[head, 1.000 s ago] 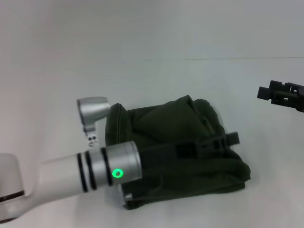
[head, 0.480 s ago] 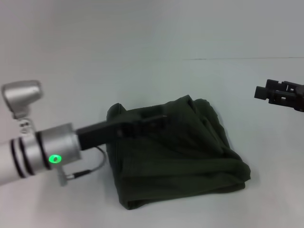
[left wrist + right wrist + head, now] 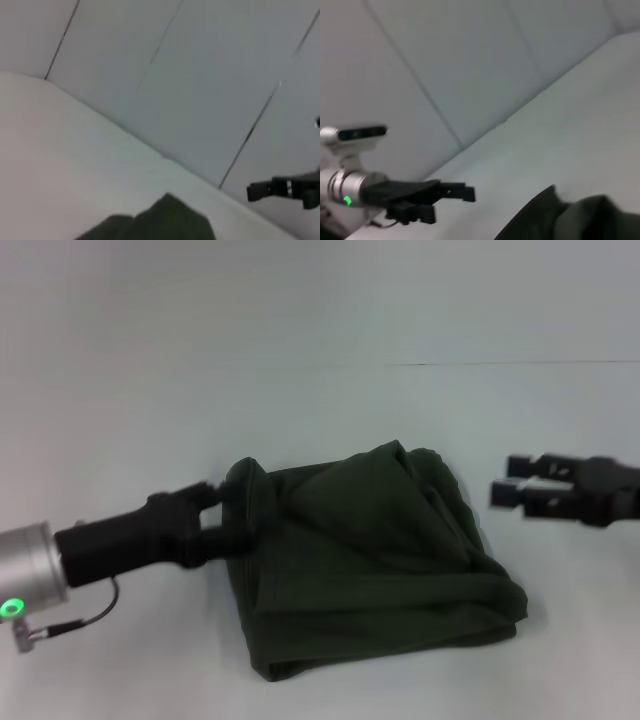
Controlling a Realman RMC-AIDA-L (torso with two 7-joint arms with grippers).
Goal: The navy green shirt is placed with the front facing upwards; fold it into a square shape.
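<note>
Two grippers flank the navy green shirt (image 3: 370, 560) in my head view: it lies bunched into a rough, rumpled square on the white table (image 3: 300, 400), plain green cloth upward, folds piled toward its far right corner. The left gripper (image 3: 212, 510) reaches in from the left, its black fingers parted, tips at the shirt's near-left far corner; I cannot tell whether they touch the cloth. The right gripper (image 3: 510, 483) hangs off to the shirt's right, apart from it, two fingers spread with open space between them. From my left wrist view, a dark green hump of the shirt (image 3: 160, 222) shows on the tabletop before a panelled wall (image 3: 200, 75), with the right gripper (image 3: 260, 190) beyond it. From my right wrist view, the shirt's edge (image 3: 570, 217) rises in the foreground, and the left gripper (image 3: 460, 192) points toward it across the table, fingers parted, holding nothing.
</note>
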